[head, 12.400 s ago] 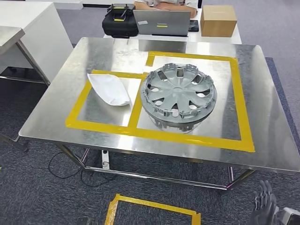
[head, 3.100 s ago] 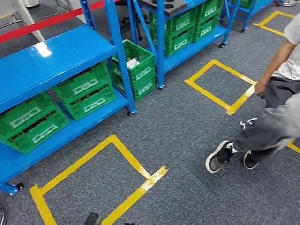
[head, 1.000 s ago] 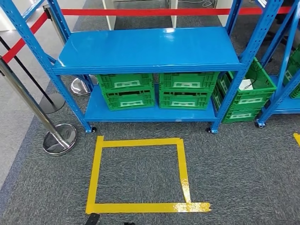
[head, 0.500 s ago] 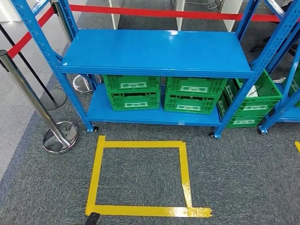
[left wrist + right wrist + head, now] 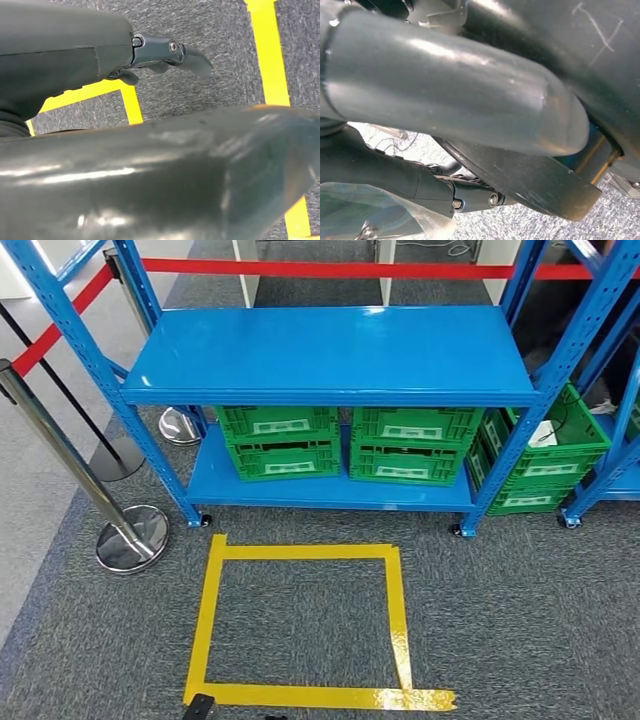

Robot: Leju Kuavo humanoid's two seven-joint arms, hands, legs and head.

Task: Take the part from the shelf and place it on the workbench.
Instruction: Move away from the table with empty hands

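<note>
Nearest first: both arms hang low. The left hand (image 5: 166, 52) points down at the grey carpet (image 5: 513, 620), one dark finger stretched straight and nothing in it that I can see, so it looks loose and empty. The right hand (image 5: 471, 195) is mostly hidden behind its own thumb, and there's a pale, see-through smear beside it. I can't tell if it's open, curled or holding anything.

What's changed: approx. 12 s back the robot was facing the steel workbench. Since then it has turned right round, past a person walking by. In the last second the whole view only nudged a little — that's the robot settling, not the furniture moving. It now faces the blue shelf (image 5: 324, 350) squarely, with the yellow tape square (image 5: 213, 610) on the floor just in front of it.

So the walk-over looks about done and the pick hasn't begun.

As for the part — I can't pick it out. The shelf's upper board is bare. Green crates (image 5: 283, 440) sit side by side on the lower board, contents hidden. A further crate (image 5: 555, 455) between the racks holds a white item (image 5: 543, 433), which may or may not be it.

Off to the side are a chrome post (image 5: 132, 540) and, beyond the shelf, a red barrier strap (image 5: 340, 269).
</note>
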